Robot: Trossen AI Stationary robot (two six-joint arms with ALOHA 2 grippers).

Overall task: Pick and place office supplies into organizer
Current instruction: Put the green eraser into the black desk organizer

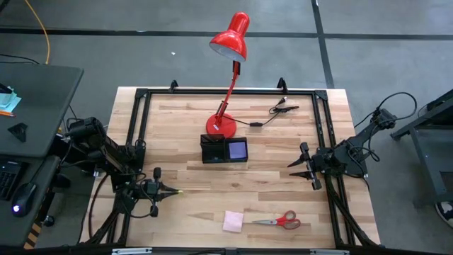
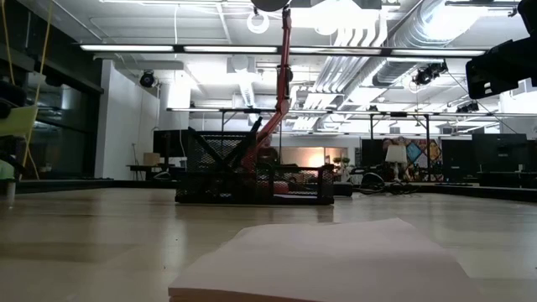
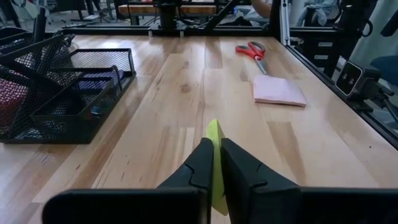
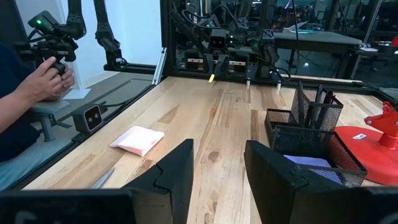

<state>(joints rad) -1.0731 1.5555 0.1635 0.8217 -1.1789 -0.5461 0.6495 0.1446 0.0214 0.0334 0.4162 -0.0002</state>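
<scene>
The black mesh organizer point(image 1: 214, 150) stands mid-table in front of the red lamp. A purple sticky pad point(image 1: 238, 149) lies in it, and black pens point(image 4: 317, 99) stand in its tall compartment. A pink sticky pad point(image 1: 233, 221) and red-handled scissors point(image 1: 281, 221) lie flat near the table's front edge. My left gripper point(image 1: 172, 190) is at the table's left side, shut on a thin yellow-green piece point(image 3: 214, 134). My right gripper point(image 4: 217, 168) waits open at the table's right edge point(image 1: 301, 166), holding nothing. My left gripper pinches the thin yellow-green piece between its two fingers point(image 3: 202, 158). The piece stands edge-on in the gap, and its free end point(image 3: 213, 127) sticks out past the fingertips. The fingers lie about level, pointing toward the table's right side.
The red desk lamp's round base point(image 1: 221, 126) sits just behind the organizer, with a black cable and clips point(image 1: 279, 110) to its right. A black frame point(image 1: 141, 95) runs round the table. A person's hands point(image 4: 46, 74) hold a controller beyond the table. Bare wood lies between my left gripper and the organizer.
</scene>
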